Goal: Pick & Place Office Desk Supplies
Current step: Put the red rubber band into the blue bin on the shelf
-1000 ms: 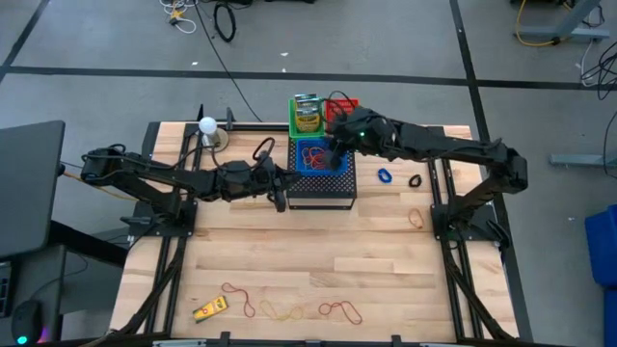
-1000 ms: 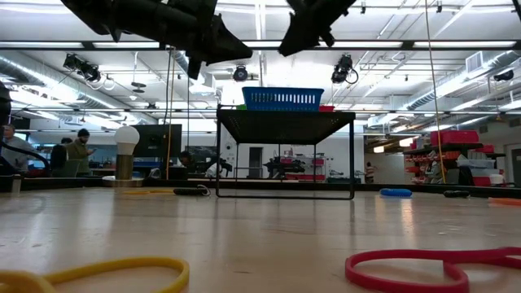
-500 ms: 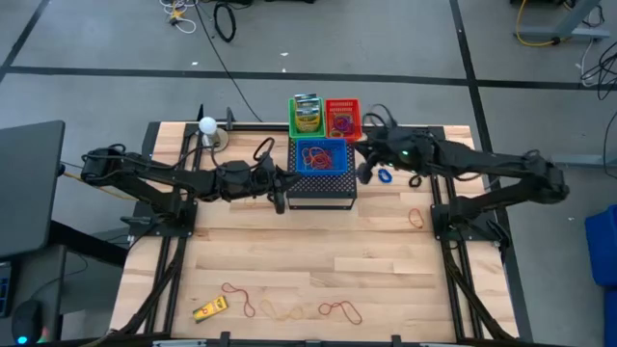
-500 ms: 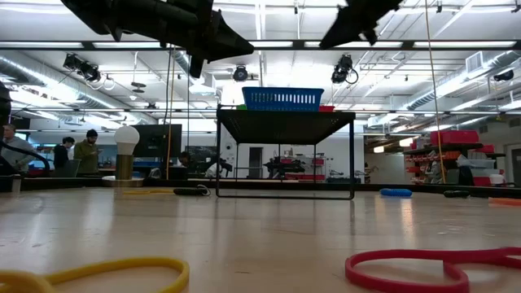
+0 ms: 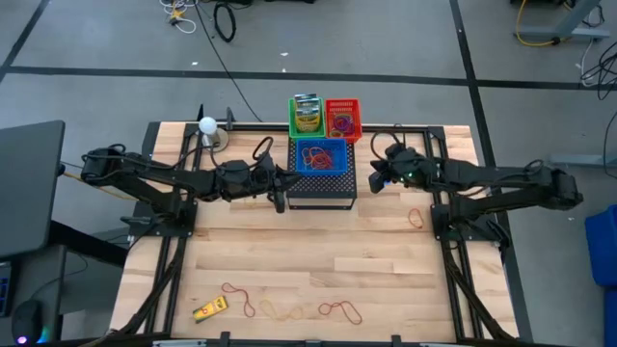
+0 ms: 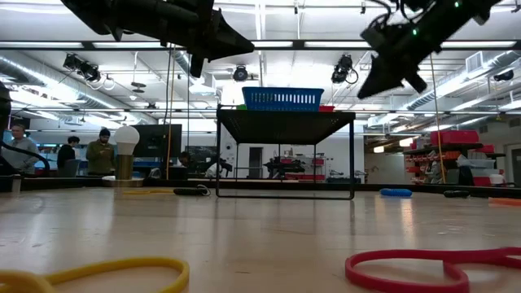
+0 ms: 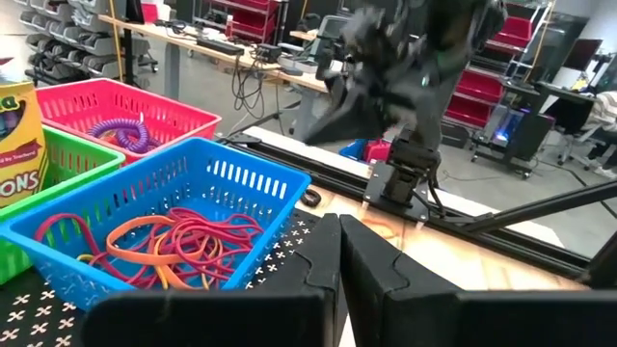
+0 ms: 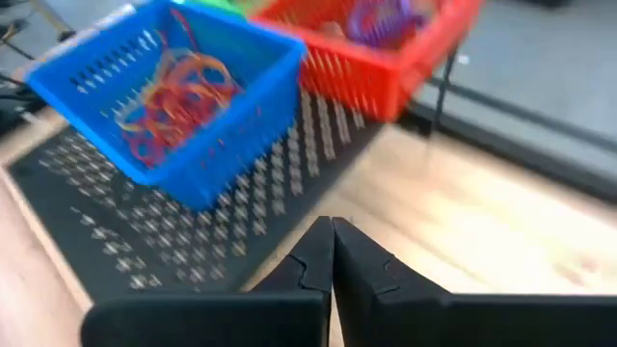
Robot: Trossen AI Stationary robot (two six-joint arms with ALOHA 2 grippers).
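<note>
Blue basket (image 5: 320, 155) of rubber bands (image 7: 183, 246) at frame centre, my right hand (image 5: 377, 178) clenched empty just right of it, left hand (image 5: 281, 189) clenched at its left edge.

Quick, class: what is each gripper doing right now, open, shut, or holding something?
Left gripper: shut, holding nothing, beside the blue basket.
Right gripper: shut, holding nothing, over the table right of the black mesh stand.
</note>
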